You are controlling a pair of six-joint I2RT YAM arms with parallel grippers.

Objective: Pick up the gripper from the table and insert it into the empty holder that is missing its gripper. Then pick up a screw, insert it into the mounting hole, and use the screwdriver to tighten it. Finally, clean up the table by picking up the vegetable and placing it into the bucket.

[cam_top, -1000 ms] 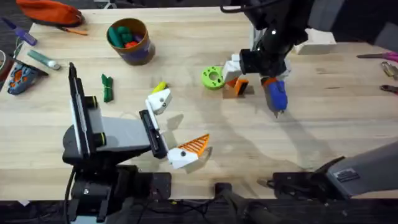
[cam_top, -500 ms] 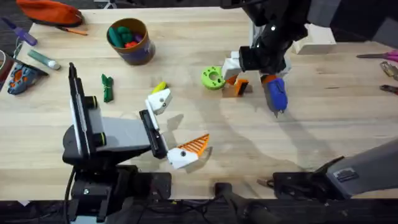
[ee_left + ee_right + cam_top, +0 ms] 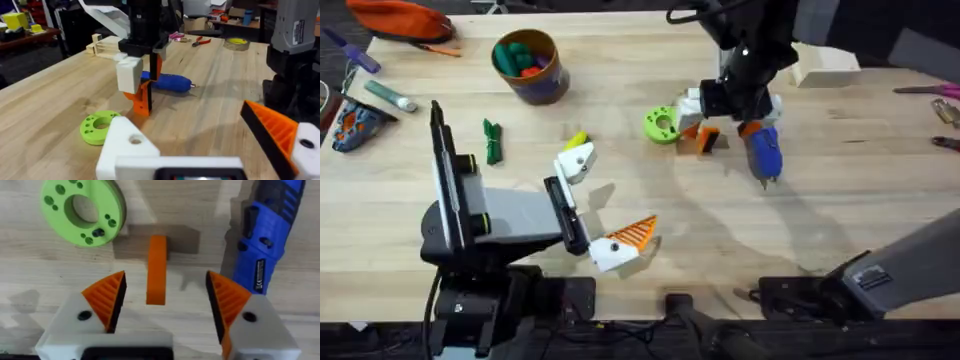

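Now the right gripper (image 3: 705, 118) sits slightly farther left than a second ago, its arm shifted with it, while everything lying on the wood has stayed put. Its two fingers stand apart, straddling the gripper (image 3: 156, 269) without touching it (the orange piece stands on edge between the ribbed pads, a clear gap on each side). That piece lies right of the worktop's middle, just beside one green disc (image 3: 661, 124) and near the one screwdriver (image 3: 763, 152), which rests flat on the wood beside the right gripper.

The left gripper (image 3: 603, 205) hovers near the front edge, unmoved; it carries a single orange finger (image 3: 633, 235), and the holder (image 3: 576, 161) on its other side is bare white, its mounting hole visible from the left wrist. The gap between them holds nothing.

One bucket (image 3: 527, 64) stands near the far-left corner with coloured pieces inside. A green vegetable (image 3: 492, 140) lies between the bucket and the left arm, and a small yellow piece (image 3: 576, 140) sits beside the holder.
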